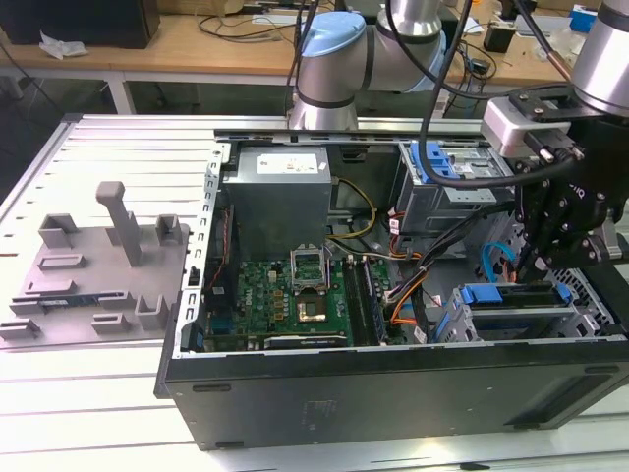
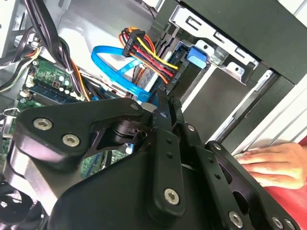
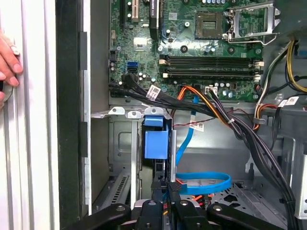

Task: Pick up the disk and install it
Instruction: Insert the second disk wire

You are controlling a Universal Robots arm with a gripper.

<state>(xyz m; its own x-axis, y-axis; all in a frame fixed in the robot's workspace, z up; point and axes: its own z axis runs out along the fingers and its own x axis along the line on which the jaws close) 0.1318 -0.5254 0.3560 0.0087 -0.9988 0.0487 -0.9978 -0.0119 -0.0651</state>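
The disk [image 1: 521, 313] sits on edge in the drive bay [image 1: 590, 295] at the near corner of the computer case [image 1: 393, 383], on the exterior view's right, its long side running left to right along the case's near wall. The gripper [image 1: 531, 264] hangs directly above it, fingertips at the dark middle of its top edge. In the first wrist view the fingers [image 3: 158, 184] look close together around the disk's thin edge; a firm clamp I cannot tell. Farther off lies the motherboard [image 1: 295, 295].
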